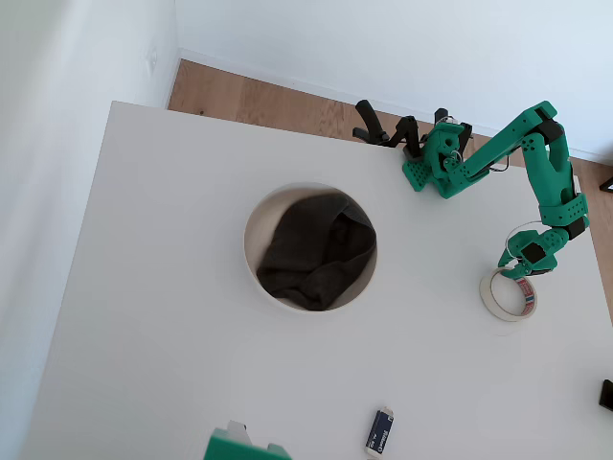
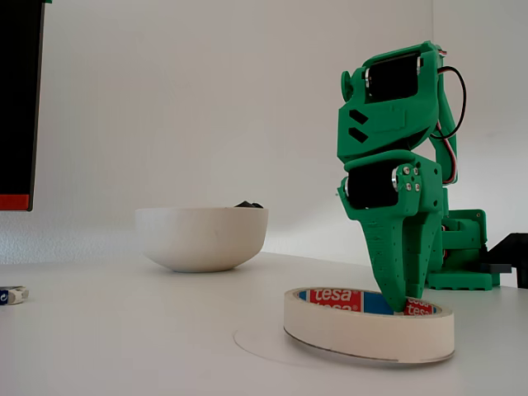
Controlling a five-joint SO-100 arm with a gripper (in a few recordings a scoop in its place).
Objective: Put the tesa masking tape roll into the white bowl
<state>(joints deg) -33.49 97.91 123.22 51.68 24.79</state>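
Note:
The tesa masking tape roll (image 1: 508,295) (image 2: 369,322) lies flat on the white table at the right, its red, white and blue core print facing the fixed view. My green gripper (image 1: 522,265) (image 2: 405,307) points straight down at it, its tip reaching into the ring by the far wall. In the fixed view the fingers (image 2: 396,256) form one narrow wedge, and whether they pinch the tape wall is hidden. The white bowl (image 1: 253,251) (image 2: 201,238) stands near the table's middle, well left of the roll, with a dark grey cloth (image 1: 316,251) inside.
A small blue-and-white rectangular object (image 1: 380,431) (image 2: 11,294) lies near the front edge. A green block (image 1: 239,448) sits at the bottom edge of the overhead view. The arm's base (image 1: 436,165) is clamped at the table's far edge. Open tabletop separates roll and bowl.

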